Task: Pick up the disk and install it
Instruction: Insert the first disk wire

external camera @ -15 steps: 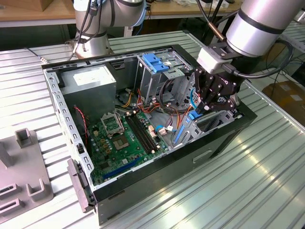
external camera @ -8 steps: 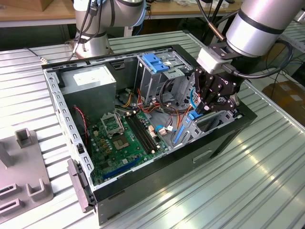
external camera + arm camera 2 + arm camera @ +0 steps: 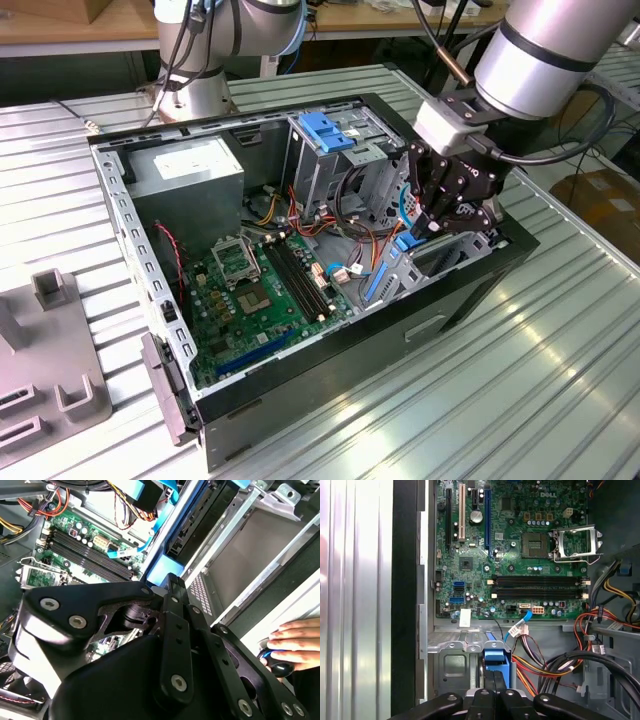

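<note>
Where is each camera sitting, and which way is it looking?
Exterior view: off the arm, looking down into the open computer case; shows the arm and gripper.
First wrist view: on the arm, looking past the gripper at the disk and motherboard.
Second wrist view: on the arm, behind the gripper, facing across the case; a person's hand shows.
Both wrist views share the gripper, disk and motherboard.

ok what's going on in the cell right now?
The arm's claw is down inside the open PC case, at the drive bay on the exterior view's right. It looks shut on nothing, its tips against the disk's blue rail at the bay's mouth; the disk doesn't look seated yet. In the second wrist view a person's hand rests on a small dark object.
</note>
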You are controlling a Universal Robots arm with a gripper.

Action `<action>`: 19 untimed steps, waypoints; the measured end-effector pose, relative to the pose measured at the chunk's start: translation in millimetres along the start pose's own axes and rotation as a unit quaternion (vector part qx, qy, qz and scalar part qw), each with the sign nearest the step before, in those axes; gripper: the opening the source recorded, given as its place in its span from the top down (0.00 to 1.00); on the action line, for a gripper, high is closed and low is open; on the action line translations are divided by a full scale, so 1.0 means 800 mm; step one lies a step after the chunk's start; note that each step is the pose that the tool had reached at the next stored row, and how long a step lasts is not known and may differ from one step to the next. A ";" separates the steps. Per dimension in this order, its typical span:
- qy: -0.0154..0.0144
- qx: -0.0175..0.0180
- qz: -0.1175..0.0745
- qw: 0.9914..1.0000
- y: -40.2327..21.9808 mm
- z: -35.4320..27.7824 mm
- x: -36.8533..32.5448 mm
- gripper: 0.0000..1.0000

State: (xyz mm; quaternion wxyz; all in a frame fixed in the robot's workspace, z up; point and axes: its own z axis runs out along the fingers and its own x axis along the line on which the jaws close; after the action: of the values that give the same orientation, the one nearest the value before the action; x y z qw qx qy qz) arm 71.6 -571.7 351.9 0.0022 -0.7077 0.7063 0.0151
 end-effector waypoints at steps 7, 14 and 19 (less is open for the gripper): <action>0.000 0.000 -0.004 1.000 -0.0209 -0.0004 0.0005 0.90; 0.000 0.001 -0.027 1.000 -0.0226 -0.0017 0.0005 0.90; 0.001 0.000 -0.085 0.996 -0.0226 -0.0018 0.0005 0.90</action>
State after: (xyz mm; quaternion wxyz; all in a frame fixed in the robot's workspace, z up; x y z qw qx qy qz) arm 89.8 -572.2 353.0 0.0027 -0.7655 0.6433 0.0138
